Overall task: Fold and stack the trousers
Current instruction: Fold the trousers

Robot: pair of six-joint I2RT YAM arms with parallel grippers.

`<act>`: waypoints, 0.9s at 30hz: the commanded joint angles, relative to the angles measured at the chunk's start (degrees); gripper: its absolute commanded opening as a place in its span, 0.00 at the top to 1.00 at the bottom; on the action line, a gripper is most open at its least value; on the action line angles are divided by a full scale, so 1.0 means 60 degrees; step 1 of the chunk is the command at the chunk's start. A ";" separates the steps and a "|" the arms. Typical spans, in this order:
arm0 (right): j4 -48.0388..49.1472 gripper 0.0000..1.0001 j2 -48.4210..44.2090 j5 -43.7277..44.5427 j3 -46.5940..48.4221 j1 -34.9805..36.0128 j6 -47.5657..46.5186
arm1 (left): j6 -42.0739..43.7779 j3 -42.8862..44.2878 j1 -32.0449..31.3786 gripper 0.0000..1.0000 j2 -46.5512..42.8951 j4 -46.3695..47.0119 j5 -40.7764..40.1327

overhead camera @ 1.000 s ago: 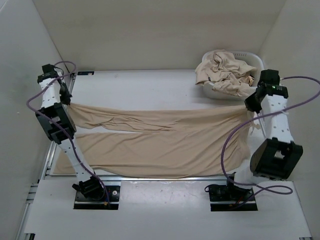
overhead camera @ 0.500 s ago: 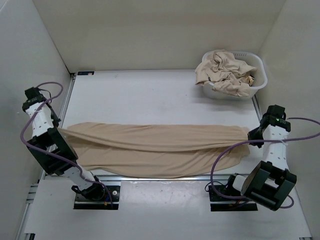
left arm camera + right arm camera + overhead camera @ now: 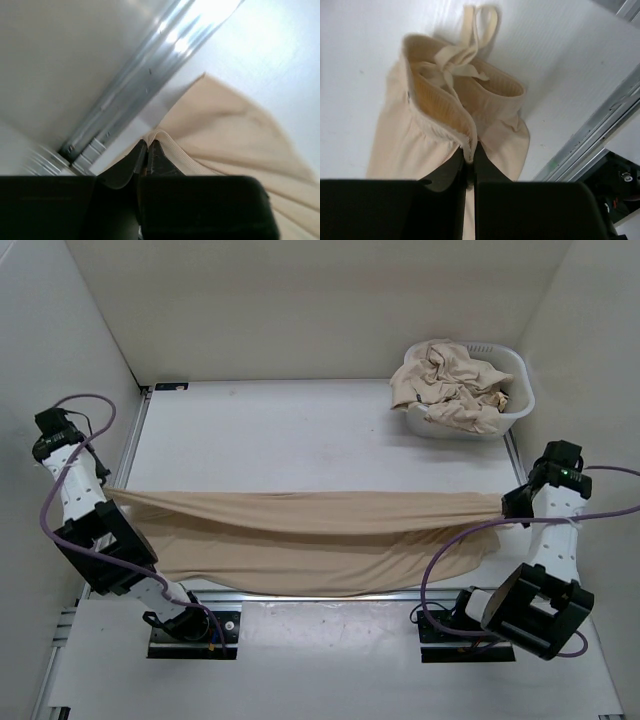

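Right now the trousers [image 3: 300, 525] stretch taut across the near half of the table [image 3: 300, 430]. The left gripper [image 3: 148, 149] is clamped on their left end and the right gripper [image 3: 470, 156] on the waistband [image 3: 440, 107]. Both bites look thin, so further tension could slip an edge free.

left gripper [image 3: 148, 150] pinching ribbed hem of trousers [image 3: 225, 130] | fabric draped over white table [image 3: 270, 45] | metal rail [image 3: 145, 80] alongside

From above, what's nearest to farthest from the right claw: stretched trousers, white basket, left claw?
1. Stretched trousers: gripped by the right claw.
2. White basket: behind it, far right corner.
3. Left claw: opposite, left table edge.
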 commanded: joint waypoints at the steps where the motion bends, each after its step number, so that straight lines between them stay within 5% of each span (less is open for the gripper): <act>1: -0.0977 1.00 -0.0550 0.1007 0.1051 -0.0181 0.0299 | 0.0002 0.0746 0.0241 0.85 -0.0994 0.0319 -0.0457; 13: -0.2385 1.00 -0.2163 0.2619 -0.0382 -0.0607 0.1313 | 0.0002 -0.2488 0.1648 0.85 -0.2521 0.0319 -0.0634; 17: -0.1479 1.00 -0.2121 0.1718 -0.1495 -0.0607 0.0919 | 0.0002 -0.3004 0.1912 0.85 -0.2361 0.0553 -0.0532; 20: -0.0410 1.00 -0.1288 0.0777 -0.1338 -0.0607 0.0917 | 0.0002 -0.1763 0.1489 0.85 -0.1542 0.0553 -0.0107; 27: -0.0113 1.00 0.2079 -0.0542 0.3067 -0.0607 0.1005 | 0.0002 0.2836 -0.0955 0.85 0.0874 0.0216 -0.0238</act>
